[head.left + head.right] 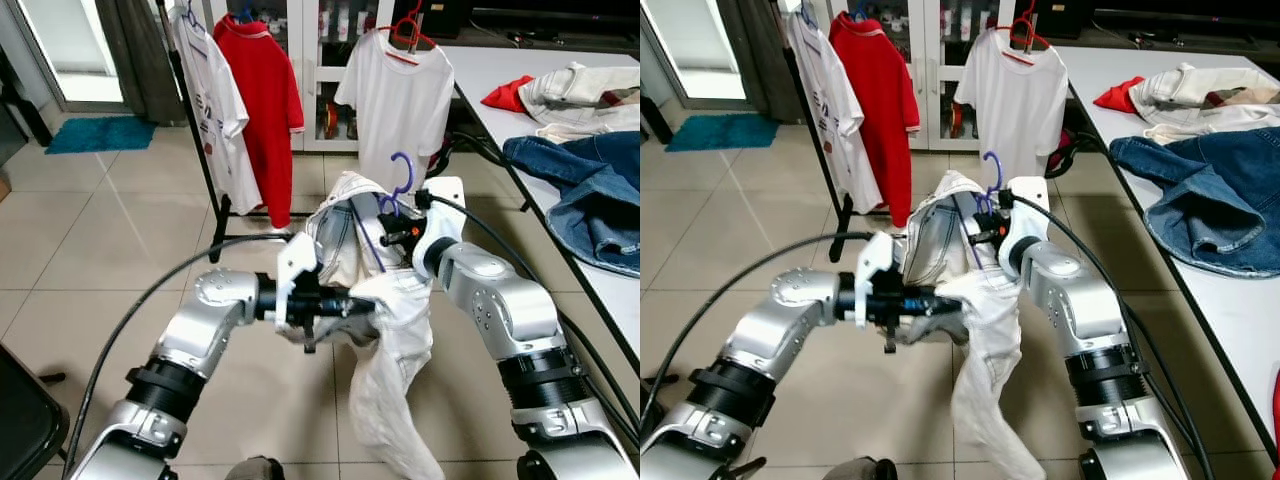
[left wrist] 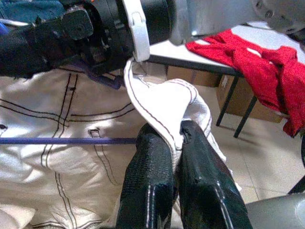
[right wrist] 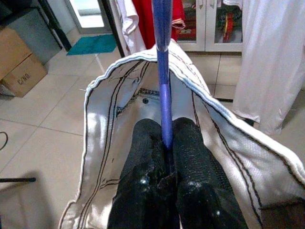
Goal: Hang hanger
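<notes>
A purple hanger (image 1: 401, 182) sticks its hook up in front of me, with white trousers (image 1: 385, 330) draped over it and hanging toward the floor. My right gripper (image 3: 165, 139) is shut on the hanger's purple bar (image 3: 162, 71), inside the waistband. My left gripper (image 2: 177, 139) is shut on a fold of the white trousers (image 2: 164, 102), low and left of the hanger. A black clothes rack (image 1: 200, 130) stands ahead on the left, carrying a white printed shirt (image 1: 215, 100) and a red polo shirt (image 1: 262, 90).
A white T-shirt (image 1: 398, 95) on a red hanger hangs before the glass cabinet. A white table (image 1: 520, 75) on the right holds denim jeans (image 1: 580, 190) and crumpled clothes. A black cable (image 1: 150, 300) loops past my left arm. Tiled floor lies open on the left.
</notes>
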Motion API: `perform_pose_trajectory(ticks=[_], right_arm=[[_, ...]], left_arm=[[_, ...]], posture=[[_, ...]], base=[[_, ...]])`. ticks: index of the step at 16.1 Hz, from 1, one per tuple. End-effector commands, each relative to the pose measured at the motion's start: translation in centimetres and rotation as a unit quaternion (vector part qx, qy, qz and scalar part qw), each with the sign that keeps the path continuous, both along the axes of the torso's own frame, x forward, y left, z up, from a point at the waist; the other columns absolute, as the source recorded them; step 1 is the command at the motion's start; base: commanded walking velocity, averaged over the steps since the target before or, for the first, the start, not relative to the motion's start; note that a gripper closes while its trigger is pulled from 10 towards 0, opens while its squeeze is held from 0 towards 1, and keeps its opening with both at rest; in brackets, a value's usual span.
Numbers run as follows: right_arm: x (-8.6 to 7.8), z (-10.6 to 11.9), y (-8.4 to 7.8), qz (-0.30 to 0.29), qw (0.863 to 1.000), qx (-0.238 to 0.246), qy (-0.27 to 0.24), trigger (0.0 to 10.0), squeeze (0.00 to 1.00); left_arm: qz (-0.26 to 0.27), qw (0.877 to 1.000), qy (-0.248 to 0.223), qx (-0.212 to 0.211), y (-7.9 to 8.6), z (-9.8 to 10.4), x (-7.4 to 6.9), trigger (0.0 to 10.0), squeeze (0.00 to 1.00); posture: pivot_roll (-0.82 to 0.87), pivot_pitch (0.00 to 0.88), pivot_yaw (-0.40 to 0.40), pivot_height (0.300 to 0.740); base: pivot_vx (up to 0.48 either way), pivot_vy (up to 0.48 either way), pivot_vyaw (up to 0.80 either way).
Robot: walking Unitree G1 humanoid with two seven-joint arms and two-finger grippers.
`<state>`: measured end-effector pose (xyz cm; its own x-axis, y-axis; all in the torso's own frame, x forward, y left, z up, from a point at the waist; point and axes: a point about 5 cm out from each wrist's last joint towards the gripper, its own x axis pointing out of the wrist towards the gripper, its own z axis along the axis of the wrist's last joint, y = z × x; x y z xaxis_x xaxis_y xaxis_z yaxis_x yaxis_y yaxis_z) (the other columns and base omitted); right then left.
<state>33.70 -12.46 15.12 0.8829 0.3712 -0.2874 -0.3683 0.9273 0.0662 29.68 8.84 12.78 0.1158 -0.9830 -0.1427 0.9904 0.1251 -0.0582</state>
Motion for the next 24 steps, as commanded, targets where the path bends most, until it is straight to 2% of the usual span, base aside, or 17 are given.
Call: perform_pose_trajectory(ticks=[1,4,7,8,9,10,11,12,13,14,15,16,17,20,21,23,24], right_arm=[[0.6,1.4,-0.9,-0.015,0.999,0.002,-0.031,10.0,0.0],[0.7,1.5,-1.5,-0.021,0.999,0.0,-0.034,10.0,0.0],[0.7,2.1,-1.5,-0.015,0.999,0.002,-0.043,10.0,0.0],[0.6,2.4,-1.4,-0.01,0.999,0.004,-0.048,10.0,0.0],[0.4,3.1,-1.2,0.002,0.998,0.009,-0.056,10.0,0.0],[0.3,3.4,-1.1,0.006,0.998,0.01,-0.059,10.0,0.0],[0.2,3.8,-1.1,0.011,0.998,0.014,-0.062,10.0,0.0],[0.2,3.8,-1.1,0.011,0.998,0.014,-0.062,10.0,0.0],[0.0,4.0,-1.1,0.013,0.998,0.019,-0.064,10.0,0.0],[-0.1,4.1,-1.2,0.013,0.998,0.022,-0.065,10.0,0.0],[-0.1,4.1,-1.2,0.013,0.998,0.022,-0.065,10.0,0.0],[-0.3,4.0,-1.2,0.015,0.998,0.022,-0.062,10.0,0.0],[-0.4,4.0,-1.2,0.015,0.998,0.021,-0.06,10.0,0.0],[-0.6,3.2,-0.9,0.02,0.999,0.018,-0.043,10.0,0.0],[-0.5,3.2,-0.9,0.02,0.999,0.017,-0.043,10.0,0.0],[-0.4,2.9,-1.0,0.016,0.999,0.012,-0.033,10.0,0.0],[-0.4,2.7,-1.1,0.012,0.999,0.006,-0.029,10.0,0.0]], left_arm=[[0.017,0.999,-0.025,-0.017,0.8,1.5,0.5,0.0,0.0],[0.05,0.998,-0.035,-0.012,2.4,2.5,1.3,0.0,0.0],[0.088,0.99,-0.008,0.114,3.8,-0.9,1.5,0.0,0.0],[0.127,0.98,0.003,0.153,4.4,-2.2,1.9,0.0,0.0],[0.211,0.957,0.021,0.199,5.5,-4.0,3.0,0.0,0.0],[0.241,0.946,0.027,0.214,5.9,-4.6,3.3,0.0,0.0],[0.28,0.931,0.042,0.232,6.6,-5.3,3.6,0.0,0.0],[0.28,0.931,0.042,0.232,6.6,-5.3,3.6,0.0,0.0],[0.305,0.917,0.058,0.249,7.0,-6.4,3.5,0.0,0.0],[0.313,0.911,0.067,0.259,7.0,-7.2,3.4,0.0,0.0],[0.314,0.91,0.067,0.261,7.0,-7.4,3.3,0.0,0.0],[0.307,0.919,0.059,0.241,6.3,-7.4,3.4,3.5,0.0],[0.311,0.921,0.052,0.23,6.0,-7.3,3.5,10.0,0.0],[0.315,0.935,0.053,0.157,5.0,-6.1,4.2,10.0,0.0],[0.318,0.935,0.047,0.151,5.0,-5.9,4.3,10.0,1.0],[0.296,0.943,0.056,0.14,5.0,-5.7,4.2,10.0,1.0],[0.288,0.947,0.043,0.136,5.1,-5.5,4.2,10.0,1.0]], posture=[[-0.08,0.049,0.026,0.74],[-0.07,0.05,0.027,0.74],[-0.07,0.047,0.028,0.74],[-0.08,0.046,0.029,0.74],[-0.08,0.042,0.027,0.74],[-0.08,0.04,0.027,0.74],[-0.08,0.039,0.028,0.74],[-0.08,0.039,0.028,0.74],[-0.09,0.035,0.029,0.74],[-0.09,0.034,0.03,0.74],[-0.09,0.033,0.031,0.74],[-0.09,0.031,0.032,0.74],[-0.1,0.03,0.032,0.74],[-0.09,0.03,0.028,0.74],[-0.09,0.032,0.026,0.74],[-0.09,0.034,0.021,0.74],[-0.09,0.034,0.02,0.74]], base=[[0.0,0.0,0.0],[0.0,0.0,0.0],[0.0,0.0,0.0],[0.0,0.0,0.0],[0.0,0.0,0.0],[0.0,0.0,0.0],[0.0,0.0,0.0],[0.0,0.0,0.0],[0.0,0.0,0.0],[0.0,0.0,0.0],[0.0,0.0,0.0],[0.0,0.0,0.0],[0.0,0.0,0.0],[0.0,0.0,0.0],[0.0,0.0,0.0],[0.0,0.0,0.0],[0.0,0.0,0.0]])
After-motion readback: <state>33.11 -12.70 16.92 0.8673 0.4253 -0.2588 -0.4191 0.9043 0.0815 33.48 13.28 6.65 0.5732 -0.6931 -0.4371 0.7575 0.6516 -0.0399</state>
